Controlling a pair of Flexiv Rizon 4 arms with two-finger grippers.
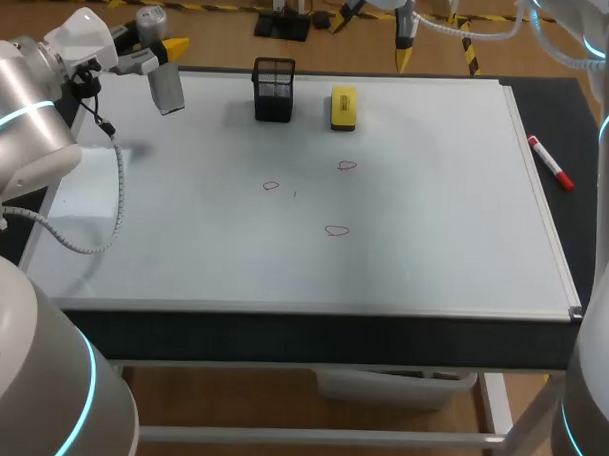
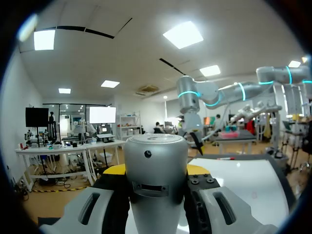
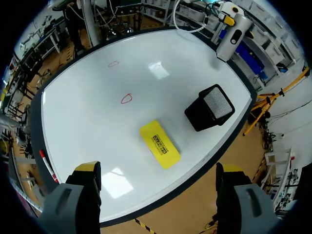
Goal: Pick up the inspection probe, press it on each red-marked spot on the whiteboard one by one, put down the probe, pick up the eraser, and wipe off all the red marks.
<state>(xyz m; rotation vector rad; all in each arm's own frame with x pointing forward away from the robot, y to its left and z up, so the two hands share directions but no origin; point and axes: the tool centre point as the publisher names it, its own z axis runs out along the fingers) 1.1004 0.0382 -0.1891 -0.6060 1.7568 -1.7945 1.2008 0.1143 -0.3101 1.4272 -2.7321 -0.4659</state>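
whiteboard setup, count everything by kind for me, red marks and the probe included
red marks: 3
yellow eraser: 1
black mesh holder: 1
red marker: 1
inspection probe: 1
total: 7

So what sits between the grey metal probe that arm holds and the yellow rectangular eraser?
A black mesh basket stands on the whiteboard between grey probe and yellow eraser, plain in the head view.
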